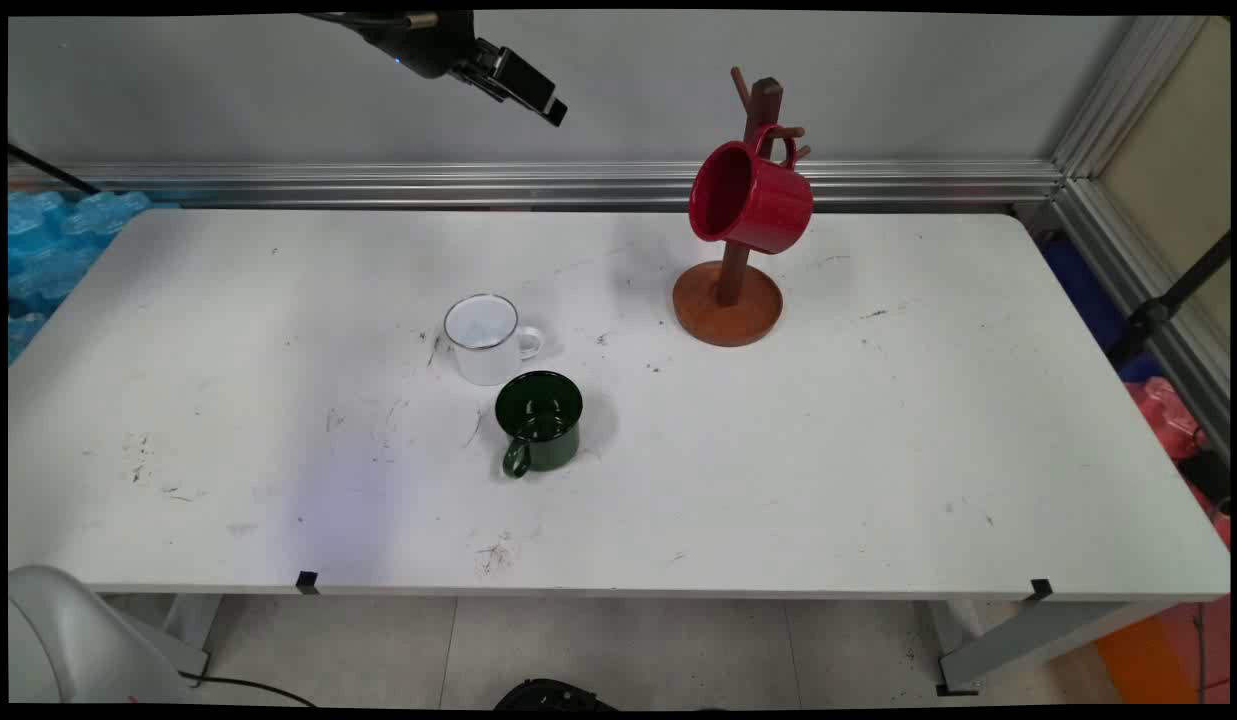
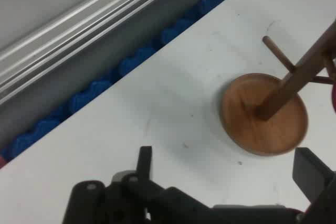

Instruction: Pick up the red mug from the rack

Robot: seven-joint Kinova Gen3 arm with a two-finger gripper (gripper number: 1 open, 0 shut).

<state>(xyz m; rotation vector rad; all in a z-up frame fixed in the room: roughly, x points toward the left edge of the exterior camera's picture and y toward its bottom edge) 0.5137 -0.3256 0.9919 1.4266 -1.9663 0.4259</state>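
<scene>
So the white tabletop (image 1: 278, 480) is way below me. The wooden mug tree (image 1: 730, 290) has a red mug (image 1: 750, 197) hanging on a peg. A white mug (image 1: 486, 338) and a dark green mug (image 1: 539, 420) sit just beside each other. My fingers (image 2: 144, 162) are spread wide apart, holding nothing, up high near the wall.

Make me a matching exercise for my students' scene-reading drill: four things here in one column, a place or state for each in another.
1. red mug
2. white mug
3. green mug
4. gripper

A. raised above the table's far edge, open
B. upright, handle toward the table's near edge
C. hanging on the wooden mug tree
D. upright, just behind the green mug

Pairs: 1-C, 2-D, 3-B, 4-A
</scene>
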